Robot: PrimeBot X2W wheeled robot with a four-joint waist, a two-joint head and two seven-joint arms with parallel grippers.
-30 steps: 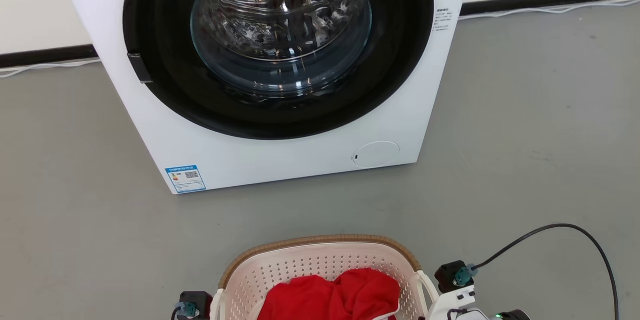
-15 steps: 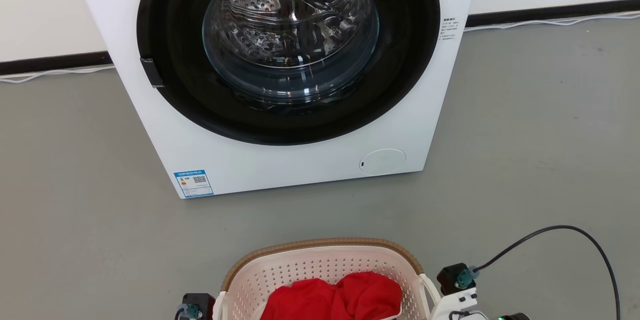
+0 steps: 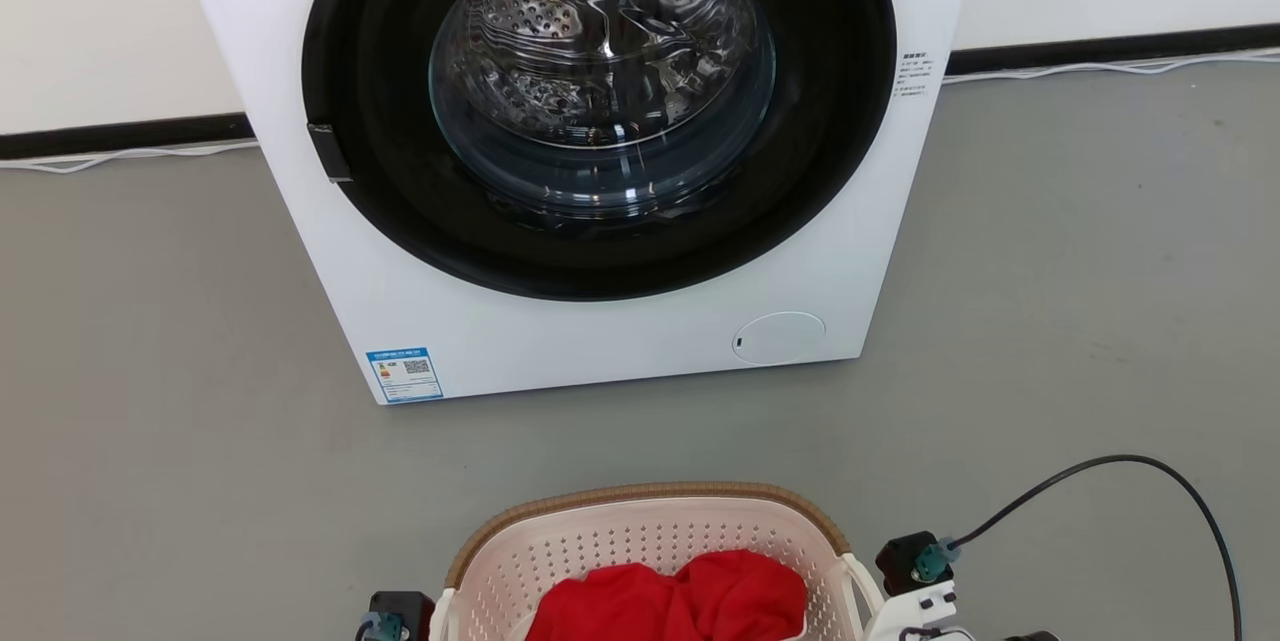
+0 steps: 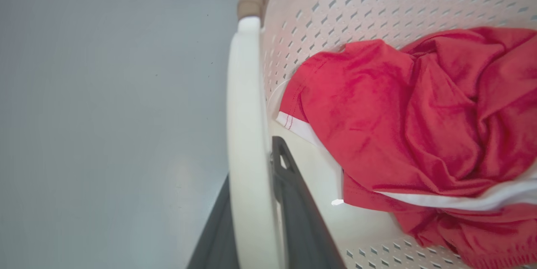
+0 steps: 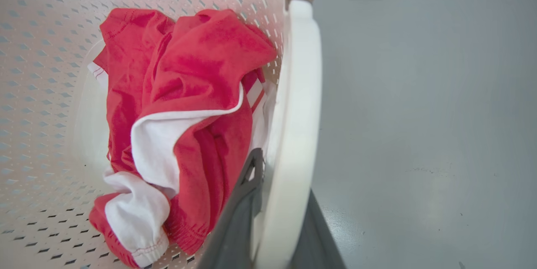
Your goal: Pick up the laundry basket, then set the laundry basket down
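Note:
The laundry basket (image 3: pixel 640 499), cream-white and perforated with a brown woven rim, sits at the bottom middle of the head view with a red and white garment (image 3: pixel 670 601) inside. In the left wrist view my left gripper (image 4: pixel 251 185) is shut on the basket's white left loop handle (image 4: pixel 245 92), one dark finger on each side. My right gripper (image 5: pixel 283 181) is shut the same way on the right handle (image 5: pixel 300 71). The garment (image 5: pixel 188 71) lies bunched against the basket wall. I cannot tell whether the basket touches the floor.
A white front-loading washing machine (image 3: pixel 600 351) stands straight ahead on the grey floor, its round glass door (image 3: pixel 600 71) closed. A black cable (image 3: pixel 1100 466) loops from my right wrist. A dark baseboard (image 3: pixel 120 136) and a white cord run along the wall.
The whole head view has shifted, so the camera moved: the washing machine now shows further right and lower. The basket stays in both grips at the bottom of the view.

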